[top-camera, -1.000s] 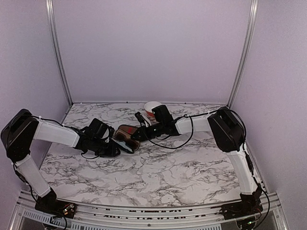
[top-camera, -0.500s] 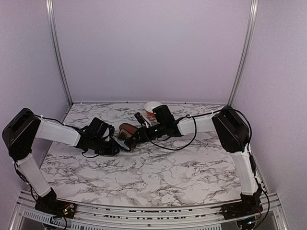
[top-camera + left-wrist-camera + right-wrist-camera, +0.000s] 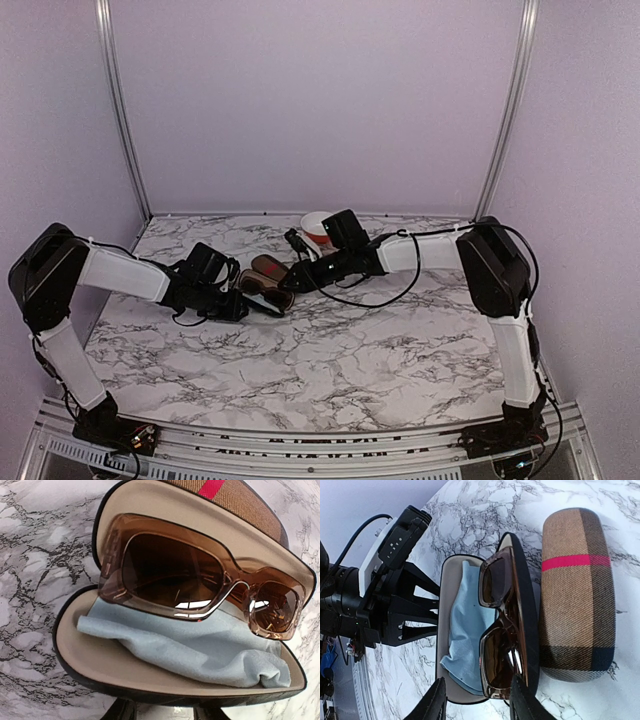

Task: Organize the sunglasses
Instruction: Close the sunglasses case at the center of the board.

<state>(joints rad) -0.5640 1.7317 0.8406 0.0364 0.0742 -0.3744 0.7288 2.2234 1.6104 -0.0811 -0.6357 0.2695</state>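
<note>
The left gripper [image 3: 436, 611] sits at the left long rim of the open case [image 3: 85, 672], fingers set apart with their tips against the shell. It looks to be bracing the case rather than pinching it, though the contact itself is hard to see. Inside, a blue cloth [image 3: 200, 650] lies crumpled along the floor, and the brown sunglasses [image 3: 170, 572] rest folded on it, leaning against the lining of the lid [image 3: 575, 595], which stands thrown back toward the back wall, plaid with a red stripe. The right gripper [image 3: 478, 701] hovers over one end of the sunglasses with its fingers spread, not pinching the frame. The step in hand reads as stowing the brown pair: it is in its case and the lid is not yet shut. The next move likely calls for the right gripper to clear the frame, get behind the lid and swing it over while the left steadies the shell, minding that the cloth does not catch in the seam
</note>
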